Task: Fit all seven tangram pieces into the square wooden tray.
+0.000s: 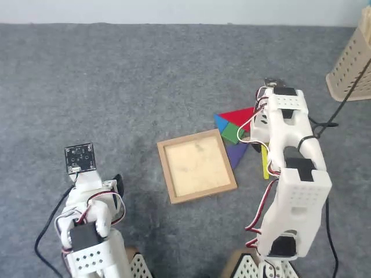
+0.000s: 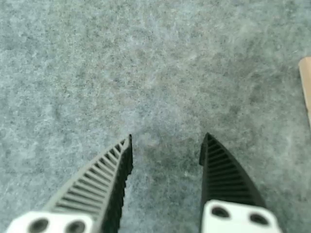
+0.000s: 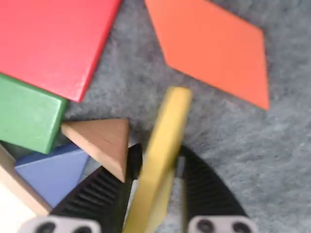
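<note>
Right jaws are clamped on a yellow piece (image 3: pixel 160 160), which stands on its thin edge between them and pokes out past their tips, tilted a little. Just beyond the tips, an orange parallelogram (image 3: pixel 214 48) lies flat on the grey surface (image 1: pixel 116 87), apart from the yellow piece. A brown triangle (image 3: pixel 99 141) lies right beside the tip of 1 jaw, 1 of its corners almost at the yellow piece. Farther out on that same side sits a green square (image 3: pixel 26 116), just beside the brown triangle. A red triangle (image 3: pixel 53 39) lies beyond the green square and touches it. A blue triangle (image 3: pixel 53 170) lies alongside that jaw, under the brown triangle's near edge and against a side of the square wooden tray (image 1: pixel 168 174). From above, these pieces cluster outside the tray, between its corner and the right jaws.

Over at the other arm, the left jaws stand spread apart above the grey surface, gripping no piece, with the tray's edge off to 1 side and well apart from them.
</note>
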